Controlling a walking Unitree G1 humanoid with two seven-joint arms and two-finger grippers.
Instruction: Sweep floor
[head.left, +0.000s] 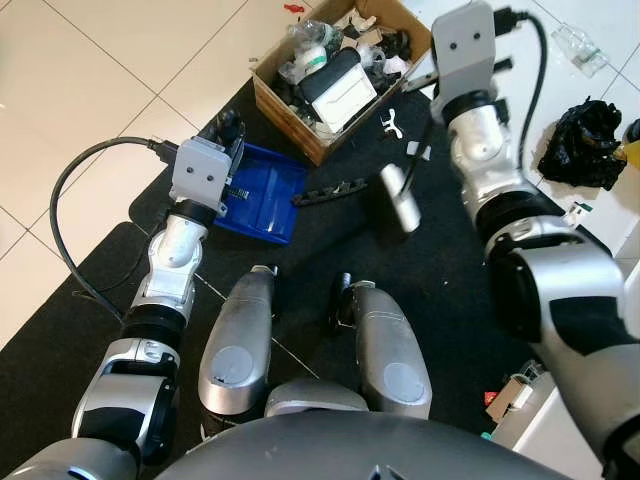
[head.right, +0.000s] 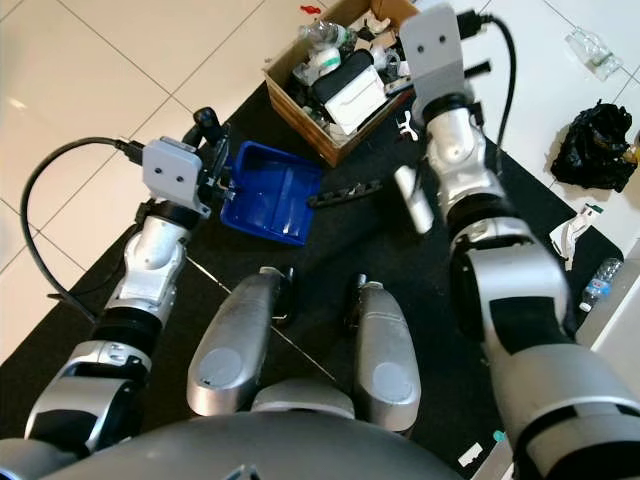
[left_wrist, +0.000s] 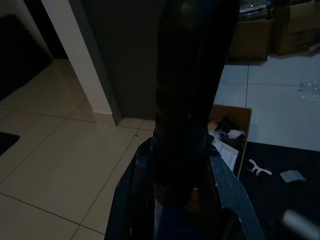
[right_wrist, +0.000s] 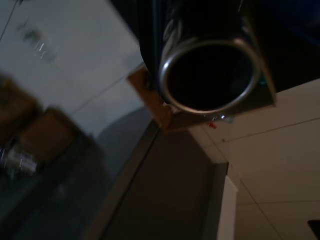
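Left pincer (head.right: 212, 150) clenched on the blue dustpan (head.right: 268, 190), which rests on the black mat (head.right: 340, 250) just beside the cardboard box (head.right: 335, 75). Right pincer grips the broom handle (head.right: 412, 205), brush head (head.right: 345, 192) lying between dustpan and handle. Both look light, stiff plastic, best held by handles; room is tight by the box, open tile beyond the mat's edge.

We can read no text, label, brand or number anywhere. The packaging in the cardboard box (head.left: 300, 120) at the upper middle of the frame carries no legible print (too small and blurred).
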